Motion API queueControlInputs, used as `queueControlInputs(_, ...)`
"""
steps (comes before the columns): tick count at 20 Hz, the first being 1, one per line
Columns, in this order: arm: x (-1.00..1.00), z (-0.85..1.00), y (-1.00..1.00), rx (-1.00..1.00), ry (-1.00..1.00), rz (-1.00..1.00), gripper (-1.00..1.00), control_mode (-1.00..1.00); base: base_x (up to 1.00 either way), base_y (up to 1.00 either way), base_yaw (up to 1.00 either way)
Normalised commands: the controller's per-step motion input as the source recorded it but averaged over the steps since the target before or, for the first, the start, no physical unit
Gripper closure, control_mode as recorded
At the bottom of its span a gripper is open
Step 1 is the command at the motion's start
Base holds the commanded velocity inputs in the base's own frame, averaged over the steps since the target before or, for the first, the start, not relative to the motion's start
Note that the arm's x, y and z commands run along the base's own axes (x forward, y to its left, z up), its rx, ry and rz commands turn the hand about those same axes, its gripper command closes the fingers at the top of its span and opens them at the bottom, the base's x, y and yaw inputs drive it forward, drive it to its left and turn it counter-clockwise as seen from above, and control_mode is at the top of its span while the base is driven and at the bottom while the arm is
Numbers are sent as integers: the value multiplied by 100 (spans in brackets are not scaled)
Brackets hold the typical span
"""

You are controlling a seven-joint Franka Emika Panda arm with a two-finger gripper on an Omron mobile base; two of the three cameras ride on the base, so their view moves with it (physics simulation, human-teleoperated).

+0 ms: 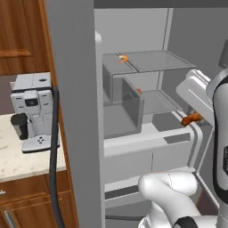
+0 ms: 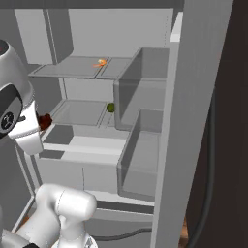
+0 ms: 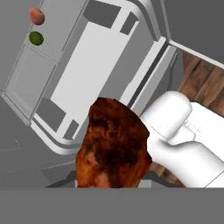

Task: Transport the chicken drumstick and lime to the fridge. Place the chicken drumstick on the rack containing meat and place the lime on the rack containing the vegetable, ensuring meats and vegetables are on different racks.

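Observation:
My gripper is shut on the chicken drumstick, a glossy brown piece held in front of the open fridge at the height of its lower shelf. The drumstick looms large in the hand view and hides the fingertips; from the right base it shows as a dark lump beside the hand. The dark green lime lies on the lower shelf, next to the red-orange vegetable. On the upper shelf sits the small orange-yellow meat.
Translucent door bins jut out from the fridge door. Drawers sit below the shelves. A coffee machine stands on the pale counter to the left, with wooden cabinets around it. A black door handle runs along the door edge.

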Motion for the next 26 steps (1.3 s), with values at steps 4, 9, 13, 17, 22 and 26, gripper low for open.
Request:
queueControlInputs(4,0,0,0,0,0,0,100,100,88,16,-2)
queueControlInputs(9,0,0,0,0,0,0,100,100,70,-7,0)
queueControlInputs(13,0,0,0,0,0,0,100,100,59,-3,2)
queueControlInputs(17,0,0,0,0,0,0,100,100,49,-6,5)
queueControlInputs(22,0,0,0,0,0,0,100,100,45,-7,9)
queueControlInputs(26,32,3,-15,0,-1,5,100,-100,16,-1,2)
